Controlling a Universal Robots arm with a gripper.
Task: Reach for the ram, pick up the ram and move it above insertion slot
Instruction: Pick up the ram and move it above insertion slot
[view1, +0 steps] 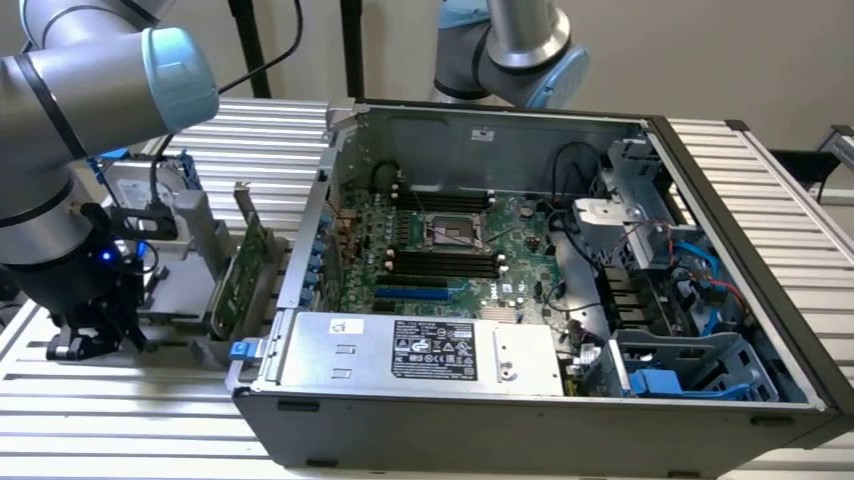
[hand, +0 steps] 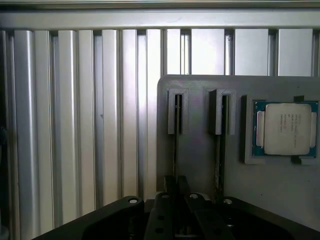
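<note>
Two rams stand edge-on in the narrow slots of a grey holder (hand: 197, 150). My gripper (hand: 176, 184) is directly over the first ram (hand: 176, 135), whose thin edge runs in under the gripper's middle. The second ram (hand: 220, 140) stands parallel, one slot over. In the exterior view my gripper (view1: 91, 345) hangs low at the left of the open computer case (view1: 534, 420), beside the holder. The black ram insertion slots (view1: 443, 263) lie on the green motherboard (view1: 514, 230) inside the case.
A silver processor chip (hand: 284, 128) rests in a recess of the holder beside the second ram. A wide green expansion card (view1: 248, 285) stands upright between my arm and the case wall. The ribbed aluminium table (hand: 75, 125) surrounds the holder. A second arm (view1: 514, 50) stands behind the case.
</note>
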